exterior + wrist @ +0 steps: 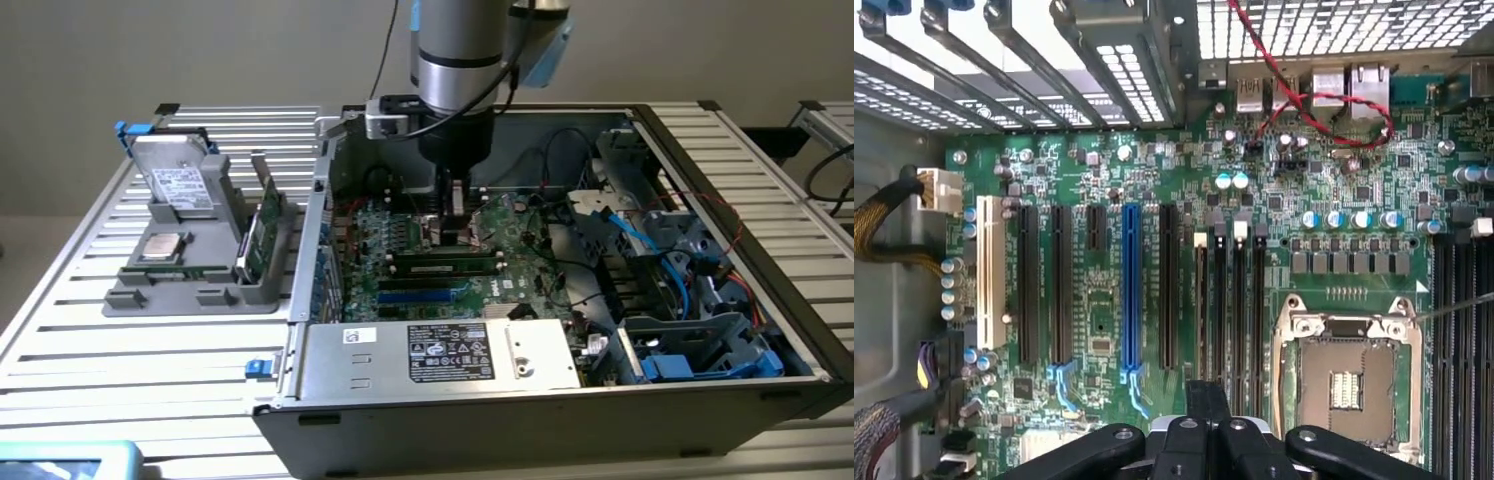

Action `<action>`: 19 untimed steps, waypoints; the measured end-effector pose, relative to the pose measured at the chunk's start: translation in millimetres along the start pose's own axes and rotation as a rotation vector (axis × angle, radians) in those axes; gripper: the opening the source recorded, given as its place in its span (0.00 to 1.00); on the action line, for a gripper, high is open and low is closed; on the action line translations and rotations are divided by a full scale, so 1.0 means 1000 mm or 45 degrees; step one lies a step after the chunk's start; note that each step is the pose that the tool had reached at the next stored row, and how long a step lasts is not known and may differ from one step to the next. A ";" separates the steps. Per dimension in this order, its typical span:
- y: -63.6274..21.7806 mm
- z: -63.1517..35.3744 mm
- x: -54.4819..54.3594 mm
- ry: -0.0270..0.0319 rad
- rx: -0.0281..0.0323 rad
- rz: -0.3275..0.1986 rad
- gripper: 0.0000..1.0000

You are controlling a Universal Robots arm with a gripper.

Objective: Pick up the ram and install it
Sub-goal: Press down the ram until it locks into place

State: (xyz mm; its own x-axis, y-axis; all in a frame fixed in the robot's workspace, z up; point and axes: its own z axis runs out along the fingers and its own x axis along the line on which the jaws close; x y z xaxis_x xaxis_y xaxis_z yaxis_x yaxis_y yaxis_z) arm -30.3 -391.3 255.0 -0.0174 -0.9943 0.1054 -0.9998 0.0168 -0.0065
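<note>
The ram (447, 268) is a slim green stick with a pale label. It lies along a black slot on the big green motherboard (514, 225) inside the open computer case (441, 420). My gripper (458, 222) hangs from the arm just behind it, low over the CPU socket (1351, 375). In the wrist view the gripper (1206, 402) is shut, with nothing visible between its black fingers. Beyond its tips run several narrow dark memory slots (1239, 300).
A grey parts holder (200, 250) on the exterior view's left carries a drive, a chip and green cards standing on edge. Red wires (1324, 100), blue cables (641, 240), the drive cage (694, 350) and the power supply (441, 352) crowd the case.
</note>
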 end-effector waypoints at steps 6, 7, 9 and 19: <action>-0.0077 -0.0008 0.000 0.0002 -0.0026 0.000 0.11; -0.0077 -0.0008 0.000 0.0002 -0.0024 0.000 0.11; -0.0077 -0.0008 0.000 0.0002 -0.0024 0.000 0.11; -0.0078 -0.0008 0.000 0.0007 -0.0070 0.042 0.11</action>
State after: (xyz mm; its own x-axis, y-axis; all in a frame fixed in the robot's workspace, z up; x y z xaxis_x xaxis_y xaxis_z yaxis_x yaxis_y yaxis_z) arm -22.6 -391.3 255.9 -0.0503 -0.9931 0.1058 -0.9987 0.0501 -0.0045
